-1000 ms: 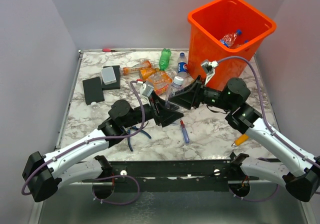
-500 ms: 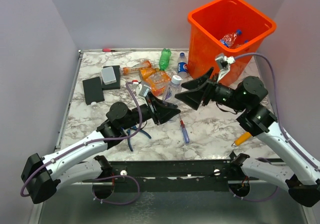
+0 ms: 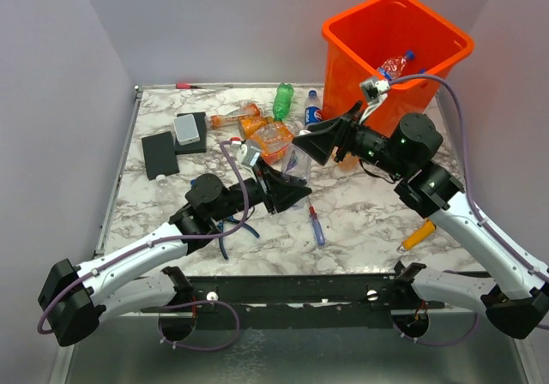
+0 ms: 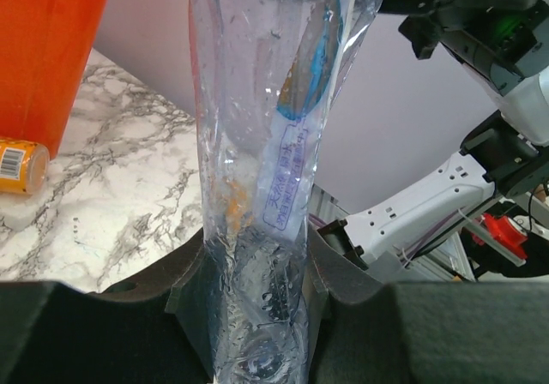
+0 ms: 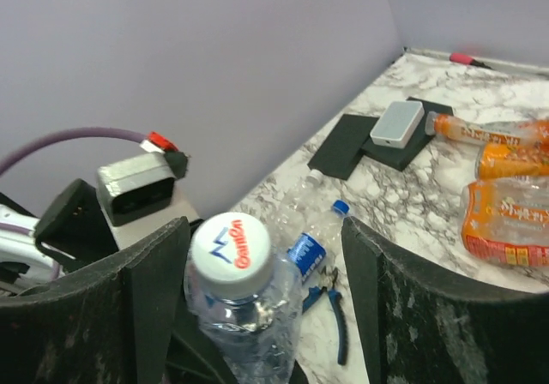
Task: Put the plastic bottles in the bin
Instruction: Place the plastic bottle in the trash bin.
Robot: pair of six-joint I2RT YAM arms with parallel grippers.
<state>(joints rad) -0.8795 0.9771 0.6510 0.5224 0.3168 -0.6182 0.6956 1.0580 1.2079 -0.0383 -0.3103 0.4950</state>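
Handover in progress, by the look of it. The left gripper (image 4: 257, 294) is pinching the clear bottle (image 4: 266, 144) low on its body, around the middle of the table. The right gripper (image 5: 266, 260) has its fingers spread either side of the white cap (image 5: 230, 251), with a gap showing on both sides, so it's not gripping yet.

To do this bit well, the right one should probably close just below the cap, on the stiff neck. The body is thin and already crumpled, so it'd likely squash and slip. The left should only let go once the right has a firm hold. After that it's a short swing to the bin (image 3: 364, 88) at 1 o'clock, and the bottle needs to clear the rim before the drop.

Count, as far as anyone can see:
- 1 clear bottle in hand
- 3 orange bottles (image 3: 274, 141) bunched at 12 o'clock
- 1 green bottle (image 3: 283, 101) behind them
- 1 blue-labelled bottle (image 3: 314, 111) beside the bin
- 1 orange one at the foot of the bin (image 4: 21, 165)
- 1 small blue-capped one (image 5: 310, 245) next to the pliers (image 5: 336, 315)
- 1 visible inside the bin (image 3: 396, 63), more possibly hidden

Not bottles: 1 screwdriver (image 3: 316, 226), 1 pair of pliers, 2 black pads (image 3: 159, 155), 1 grey box (image 3: 186, 129) and 1 slim orange thing at 4 o'clock.
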